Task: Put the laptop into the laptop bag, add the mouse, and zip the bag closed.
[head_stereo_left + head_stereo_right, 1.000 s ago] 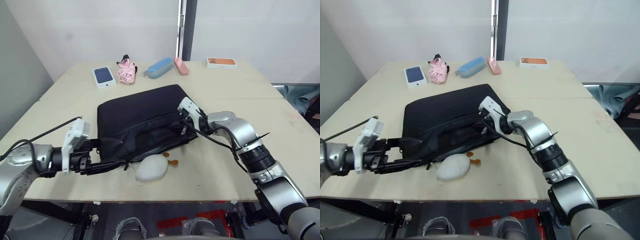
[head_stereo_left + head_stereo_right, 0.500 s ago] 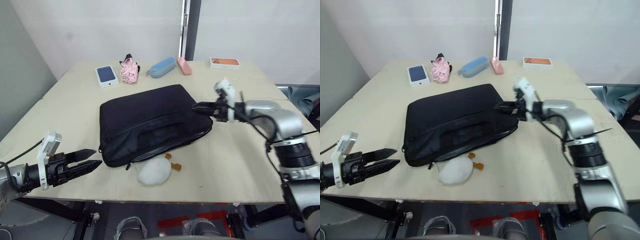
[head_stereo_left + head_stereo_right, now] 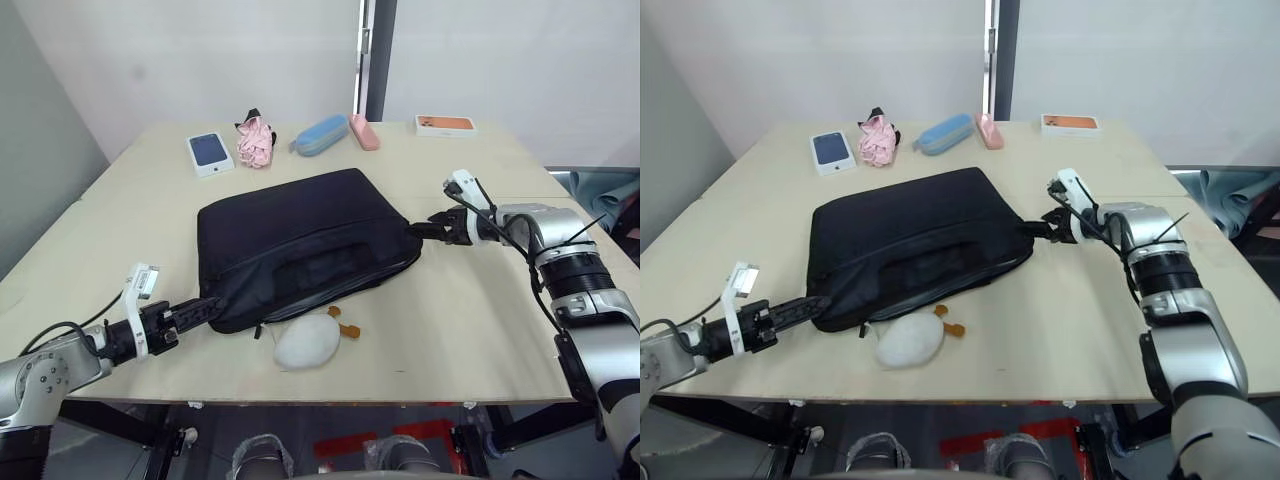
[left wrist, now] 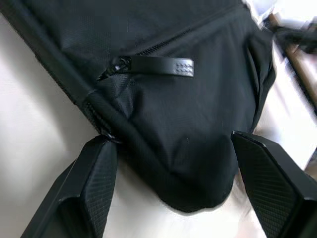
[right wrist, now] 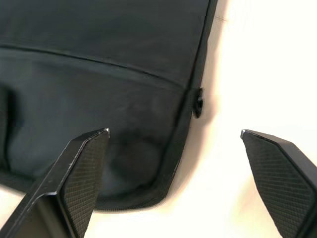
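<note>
The black laptop bag [image 3: 300, 240] lies flat in the middle of the table, its handles along the near edge. My left gripper [image 3: 203, 309] is open at the bag's near left corner, and in the left wrist view that corner and a zipper pull [image 4: 158, 65] lie between its fingers [image 4: 94, 183]. My right gripper [image 3: 428, 228] is open at the bag's right corner; the right wrist view shows its fingers [image 5: 79, 168] spread wide around that corner and a small zipper tab [image 5: 198, 102]. The laptop and the mouse are hidden.
A puffy white object with a brown tab [image 3: 305, 342] lies just in front of the bag. Along the far edge stand a white box with a blue top [image 3: 208, 152], a pink bundle [image 3: 254, 142], a blue case [image 3: 321, 135], a pink case [image 3: 364, 132] and an orange-topped box [image 3: 445, 125].
My right gripper left the bag's near edge, swung to its right corner and opened. My left gripper drew back, then came to the near left corner. The bag's front gap has closed.
</note>
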You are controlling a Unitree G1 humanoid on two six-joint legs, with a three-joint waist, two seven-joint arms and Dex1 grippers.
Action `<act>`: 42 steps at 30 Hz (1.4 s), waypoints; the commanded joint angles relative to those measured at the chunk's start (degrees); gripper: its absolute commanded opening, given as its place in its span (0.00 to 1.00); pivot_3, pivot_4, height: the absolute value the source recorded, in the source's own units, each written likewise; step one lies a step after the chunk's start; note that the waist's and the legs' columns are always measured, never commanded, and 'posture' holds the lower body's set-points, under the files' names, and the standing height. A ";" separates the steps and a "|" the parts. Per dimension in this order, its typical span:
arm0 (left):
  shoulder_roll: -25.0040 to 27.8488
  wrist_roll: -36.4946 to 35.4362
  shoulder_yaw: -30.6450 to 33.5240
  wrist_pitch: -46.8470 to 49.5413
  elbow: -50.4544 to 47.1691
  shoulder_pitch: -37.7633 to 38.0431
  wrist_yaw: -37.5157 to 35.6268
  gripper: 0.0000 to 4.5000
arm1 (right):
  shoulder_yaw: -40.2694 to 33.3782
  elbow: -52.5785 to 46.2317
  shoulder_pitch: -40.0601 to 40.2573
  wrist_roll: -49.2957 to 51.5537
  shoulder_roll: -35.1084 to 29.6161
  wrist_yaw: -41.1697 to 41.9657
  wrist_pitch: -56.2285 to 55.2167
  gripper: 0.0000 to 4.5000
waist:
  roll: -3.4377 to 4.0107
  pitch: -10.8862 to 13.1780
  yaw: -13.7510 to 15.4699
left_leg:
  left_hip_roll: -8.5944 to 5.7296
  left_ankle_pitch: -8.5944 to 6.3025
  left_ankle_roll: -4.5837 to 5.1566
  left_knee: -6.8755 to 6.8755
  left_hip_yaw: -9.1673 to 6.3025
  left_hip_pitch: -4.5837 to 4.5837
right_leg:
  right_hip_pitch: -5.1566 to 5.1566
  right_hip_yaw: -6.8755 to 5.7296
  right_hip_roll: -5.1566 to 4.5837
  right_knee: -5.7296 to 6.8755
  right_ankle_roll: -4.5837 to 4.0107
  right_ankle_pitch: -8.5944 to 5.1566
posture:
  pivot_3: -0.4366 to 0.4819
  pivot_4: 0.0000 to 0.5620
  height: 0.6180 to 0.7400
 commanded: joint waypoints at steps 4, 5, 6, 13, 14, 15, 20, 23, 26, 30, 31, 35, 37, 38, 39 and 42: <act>0.22 2.16 -3.12 1.00 0.46 -0.17 1.99 0.82 | -1.37 2.65 -0.88 0.04 2.76 -0.84 1.08 1.00 | -0.01 0.00 0.73 | 0.00 0.00 0.02 0.06 -0.10 -0.08 | 0.01 -0.08 -0.02 0.01 0.00 0.00 | 0.48 0.27 1.00; 0.20 2.50 -3.60 0.84 0.57 -0.53 2.19 0.82 | -1.59 3.16 -0.69 -0.06 3.23 -1.10 0.88 1.00 | 0.00 -0.01 0.80 | 0.00 0.00 0.02 0.08 -0.10 -0.05 | 0.02 -0.08 -0.03 0.02 0.00 0.00 | 0.48 0.27 1.00; -0.03 2.93 -3.91 0.58 1.21 -1.49 2.70 0.82 | -1.64 3.15 -0.29 -0.17 3.51 -1.11 0.41 0.94 | -0.01 -0.01 0.95 | 0.00 0.00 0.02 0.10 -0.10 -0.03 | 0.03 -0.07 -0.04 0.05 -0.01 0.01 | 0.48 0.27 1.00; -1.00 3.56 -3.66 -0.07 3.72 -5.93 4.31 0.33 | -3.04 -0.81 1.85 0.83 3.56 -0.16 0.77 0.45 | -0.01 -0.01 1.36 | -0.02 0.00 0.01 0.33 -0.09 0.10 | 0.09 -0.01 -0.09 0.36 -0.01 0.00 | 0.48 0.27 1.00; -0.25 4.55 -3.84 -0.68 4.35 -6.52 4.45 0.25 | -3.08 -2.61 2.73 1.26 3.34 0.39 1.39 0.38 | -0.01 -0.01 1.37 | -0.02 0.00 0.01 0.32 -0.09 0.10 | 0.08 -0.01 -0.08 0.36 -0.01 0.00 | 0.48 0.27 1.00; 0.55 5.89 -3.68 -1.41 5.63 -7.58 5.40 0.18 | -3.18 -4.46 3.59 1.66 3.14 0.64 2.19 0.30 | -0.01 -0.01 1.41 | -0.02 0.00 0.00 0.32 -0.09 0.09 | 0.08 -0.01 -0.08 0.36 -0.01 0.00 | 0.48 0.27 1.00; 4.88 8.57 -2.16 -3.58 10.90 -11.32 3.60 0.11 | -2.99 -14.25 8.07 3.55 2.54 0.77 6.32 0.00 | 0.00 0.00 1.05 | 0.01 0.00 -0.01 0.28 -0.13 0.09 | 0.06 -0.01 -0.02 0.34 0.01 0.00 | 0.48 0.27 1.00; 9.00 10.81 -1.45 -6.02 16.00 -13.80 0.83 0.11 | -2.04 -21.90 11.18 5.08 2.93 -0.14 9.20 0.00 | -0.03 0.02 0.84 | 0.00 0.00 -0.02 0.23 -0.09 0.05 | 0.03 0.00 -0.03 0.25 0.02 0.01 | 0.48 0.27 1.00; 12.32 13.43 -2.01 -8.90 21.97 -17.09 -1.33 0.11 | -0.65 -29.12 13.74 6.64 3.98 -1.61 12.31 0.00 | -0.03 0.04 0.65 | 0.12 0.01 -0.11 0.11 -0.13 0.07 | 0.01 -0.03 0.14 0.20 0.00 0.00 | 0.48 0.27 1.00; 15.11 17.00 -4.34 -12.14 29.18 -22.24 -4.37 0.11 | 1.44 -36.63 16.77 8.33 5.57 -3.31 13.85 0.00 | -0.03 0.05 0.81 | 0.10 0.00 -0.13 0.02 -0.14 0.04 | 0.03 -0.06 0.10 0.01 0.02 0.01 | 0.48 0.27 1.00; 15.49 17.65 -4.75 -12.64 30.58 -23.28 -5.25 0.11 | 2.00 -37.53 17.48 7.97 5.94 -3.90 12.64 0.00 | -0.03 0.05 0.95 | 0.08 0.00 -0.13 0.00 -0.14 0.02 | 0.04 -0.07 0.08 -0.07 0.04 0.03 | 0.48 0.27 1.00; 15.86 19.24 -6.47 -13.28 31.23 -23.64 -9.31 0.11 | 2.34 -36.61 18.42 6.23 6.59 -6.40 8.68 0.00 | -0.04 0.04 1.29 | 0.04 0.15 -0.39 0.00 -0.30 -0.25 | -0.01 -0.23 0.01 -0.20 0.08 0.05 | 0.48 0.27 1.00; 15.69 20.08 -7.48 -13.61 29.82 -22.31 -10.84 0.11 | 1.78 -35.49 18.19 6.36 6.22 -6.79 8.57 0.07 | -0.05 0.04 1.40 | 0.04 0.16 -0.41 0.00 -0.35 -0.29 | 0.00 -0.27 -0.01 -0.22 0.08 0.06 | 0.48 0.27 1.00; 15.66 20.97 -8.13 -14.21 29.49 -21.63 -11.17 0.17 | 1.26 -35.02 17.95 6.66 5.93 -6.82 9.05 0.15 | -0.05 0.03 1.42 | 0.03 0.16 -0.42 0.00 -0.36 -0.29 | 0.00 -0.27 -0.01 -0.21 0.08 0.05 | 0.48 0.27 1.00; 15.66 21.80 -8.59 -14.95 29.51 -21.22 -11.41 0.25 | 1.06 -35.07 17.91 7.09 5.38 -6.19 9.16 0.22 | -0.05 0.03 1.42 | 0.03 0.16 -0.42 0.01 -0.38 -0.29 | 0.02 -0.28 -0.01 -0.20 0.08 0.05 | 0.48 0.27 1.00; 15.65 22.95 -8.60 -16.27 30.16 -21.34 -11.87 0.46 | 0.92 -35.76 17.91 7.90 3.30 -4.36 8.99 0.43 | -0.05 0.03 1.62 | 0.03 0.16 -0.42 0.03 -0.42 -0.28 | 0.04 -0.30 -0.03 -0.18 0.08 0.06 | 0.48 0.27 1.00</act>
